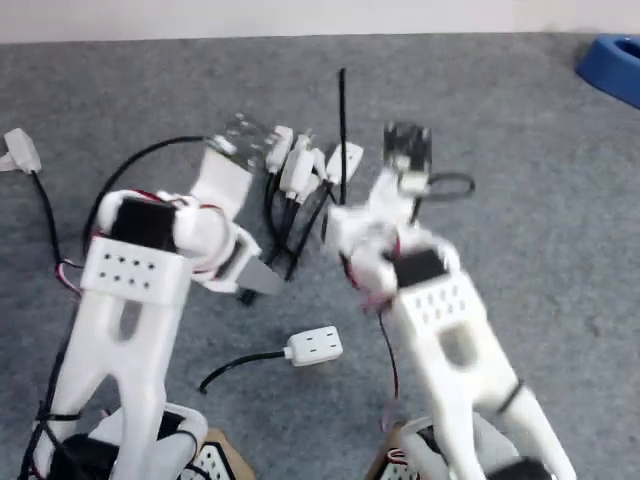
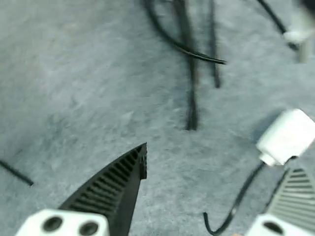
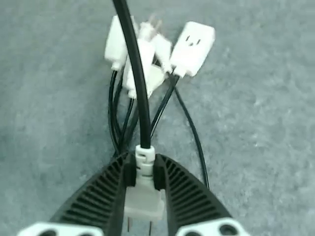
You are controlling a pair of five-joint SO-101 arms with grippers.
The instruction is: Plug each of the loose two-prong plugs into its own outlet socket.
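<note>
**Item:** two-prong plug [image 3: 143, 196], white, on a black cord [image 3: 135, 73].
**Hold:** clenched between the right jaws, body seated deep, prongs pointing back toward the wrist (away from every socket).
**Ahead of the jaw tips:** outlet socket [image 3: 193, 43] beside a tangle of loose plugs [image 3: 138, 64].
**Left jaws:** released, spread above the surface [image 2: 74, 88], with a white outlet block [image 2: 285, 135] just beside one tip.
**Risks, as judged:**
- The reversed prongs likely defeat insertion without a regrasp.
- The cord may drag the tangle.
- The unanchored socket may slide when pushed.
</note>
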